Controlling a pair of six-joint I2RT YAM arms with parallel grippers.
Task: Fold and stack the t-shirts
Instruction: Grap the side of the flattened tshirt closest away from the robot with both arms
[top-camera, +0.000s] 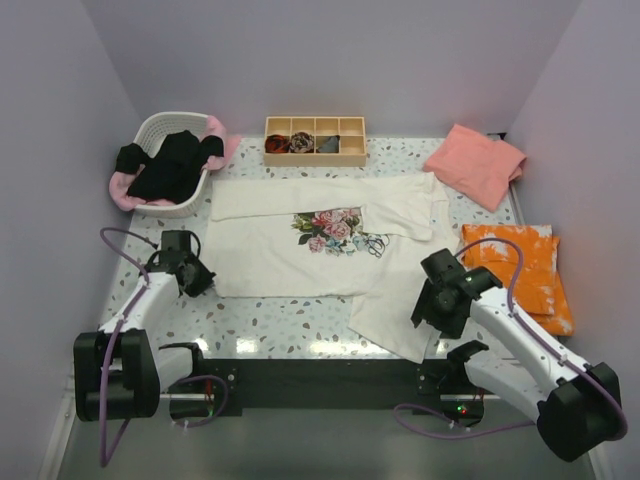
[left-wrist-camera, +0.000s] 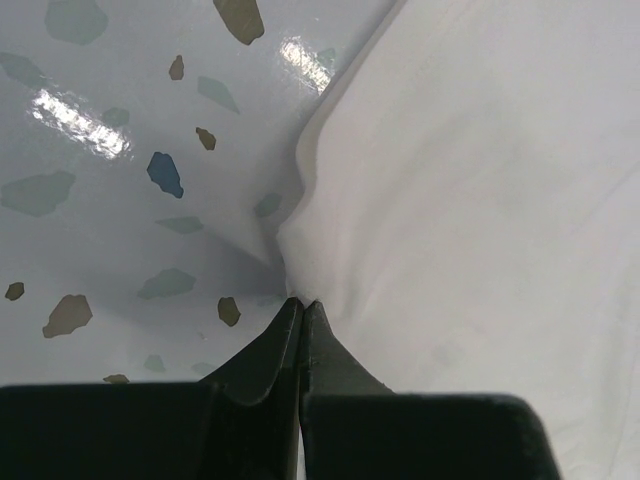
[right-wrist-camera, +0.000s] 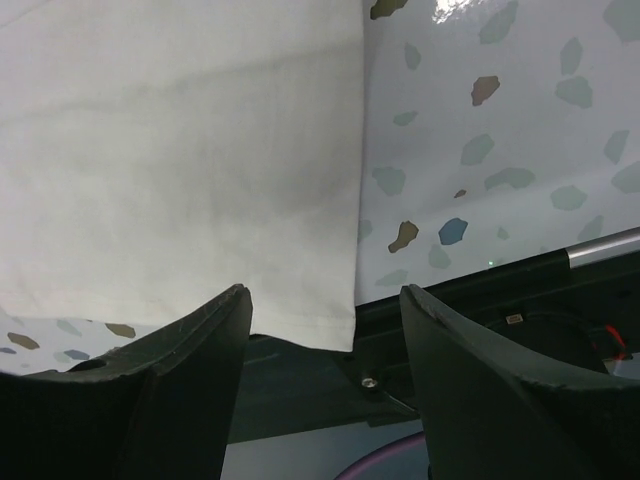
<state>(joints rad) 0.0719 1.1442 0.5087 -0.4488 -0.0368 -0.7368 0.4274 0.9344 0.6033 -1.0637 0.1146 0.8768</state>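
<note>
We logged cream tee: left gripper clamped its 8 o'clock edge; right gripper gaped empty over 4 o'clock corner.

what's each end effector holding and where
Left end effector pinches the cream t-shirt at its edge; right end effector is open, holding nothing.

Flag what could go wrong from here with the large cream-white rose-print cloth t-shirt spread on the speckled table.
The left gripper is shut on only the very edge of the cream-white rose-print t-shirt; a pull may let the cloth slip out.
The right gripper is open above the shirt's near corner, which overhangs onto the black rail; lifting one side alone could skew the fold or snag that corner.
</note>
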